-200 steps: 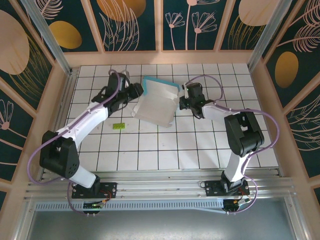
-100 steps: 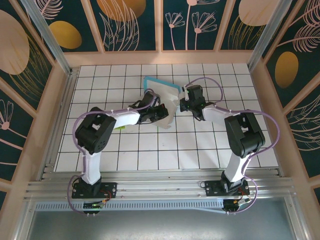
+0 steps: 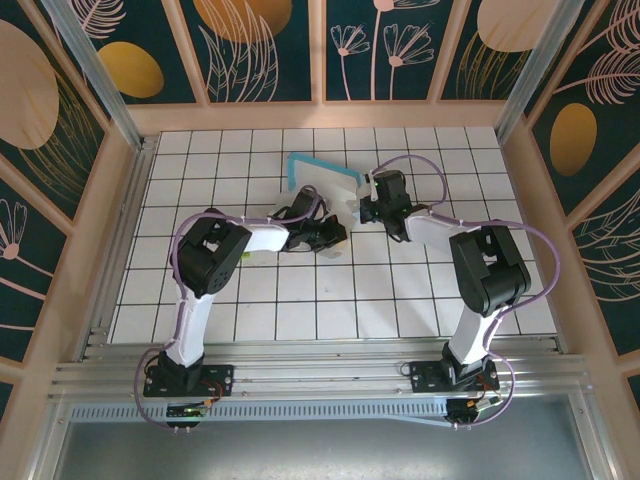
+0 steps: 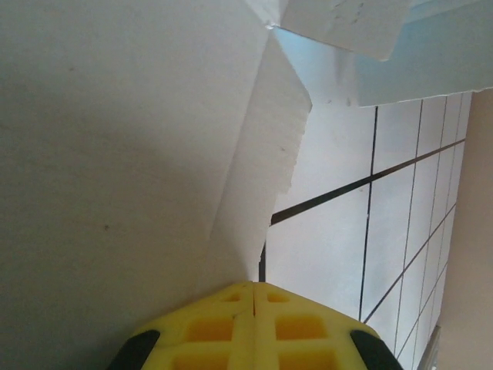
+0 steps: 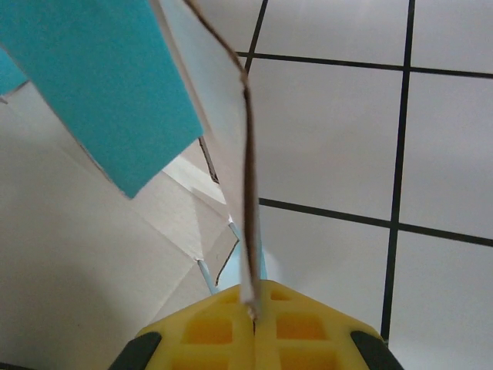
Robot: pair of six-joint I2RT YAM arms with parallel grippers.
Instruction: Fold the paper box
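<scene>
- A white-tiled worktop (image 3: 300, 300), gridded in dark lines and walled by teal panels painted with gold discs and pale leaves, is seen from above. Two arms are bolted at its near edge.
- The paper box (image 3: 322, 188) is found toward the far middle of the tiles. It is part-raised rather than flat, with white card uppermost and a teal edge along its far-left side, and it is flanked by both arms.
- The left fingers (image 3: 336, 238) are shut at the box's near edge. In the left wrist view they are closed flush, and a narrow white flap tapers down to their seam, so a pinch on that flap is judged likely.
- The right fingers (image 3: 363, 207) are clamped on the box's right side. In the right wrist view a thin upright wall of card is seen edge-on, running into the seam, with a teal flap just to its left.
- One purpose is read into the two holds: the right wall is anchored upright while the near flap is taken for creasing, so the card cannot slide on the tiles.
- The left arm is folded sharply, its elbow pushed out to the left and its forearm laid low toward the centre. The right arm is bent at the elbow and reached forward and left, with its wrist lowered to the card.
</scene>
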